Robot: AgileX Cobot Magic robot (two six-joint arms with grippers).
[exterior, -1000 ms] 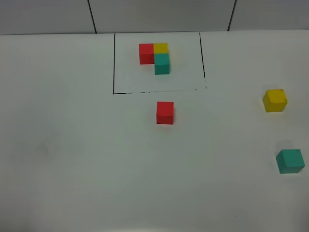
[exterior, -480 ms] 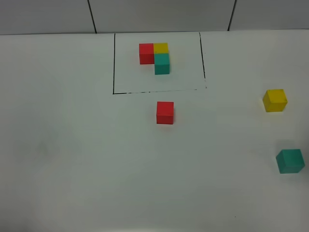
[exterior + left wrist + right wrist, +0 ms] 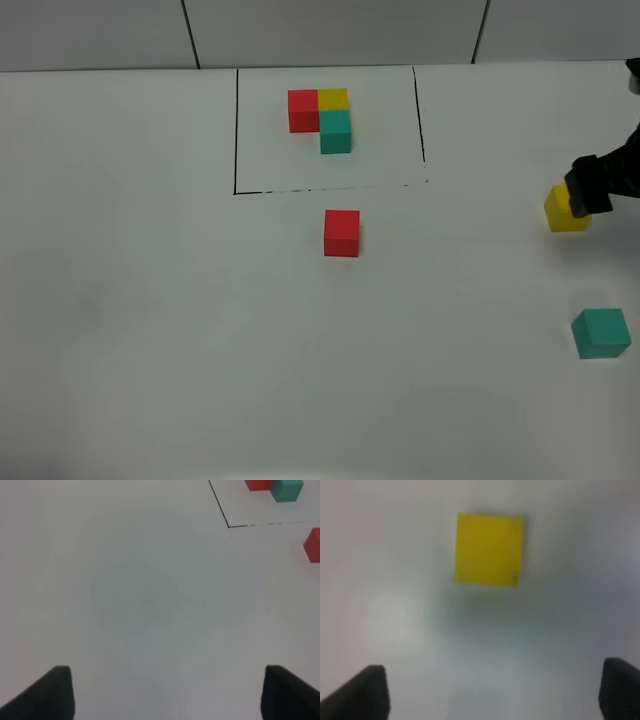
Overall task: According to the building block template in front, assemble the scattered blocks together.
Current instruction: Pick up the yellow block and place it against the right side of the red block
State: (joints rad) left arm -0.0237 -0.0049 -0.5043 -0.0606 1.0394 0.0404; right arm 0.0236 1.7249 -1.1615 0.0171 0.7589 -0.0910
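The building block template [image 3: 320, 118], a red, yellow and teal L, sits inside a black drawn rectangle at the back. Of the scattered blocks, the red cube [image 3: 341, 232] lies just in front of that frame, the yellow cube [image 3: 558, 219] at the right, and the teal cube [image 3: 601, 332] nearer the front right. My right gripper [image 3: 588, 192] hangs open over the yellow cube, partly covering it. In the right wrist view the yellow cube [image 3: 490, 550] lies ahead of the spread right gripper [image 3: 495, 694]. My left gripper [image 3: 172, 695] is open over bare table.
The white table [image 3: 160, 330] runs up to a grey panelled wall [image 3: 330, 30] at the back. In the left wrist view the frame's corner line [image 3: 220, 507], the template's teal cube [image 3: 286, 489] and the loose red cube [image 3: 313, 544] show at one edge.
My right gripper has come into the high view from the right edge and now hovers over the yellow cube. None of the cubes has moved.
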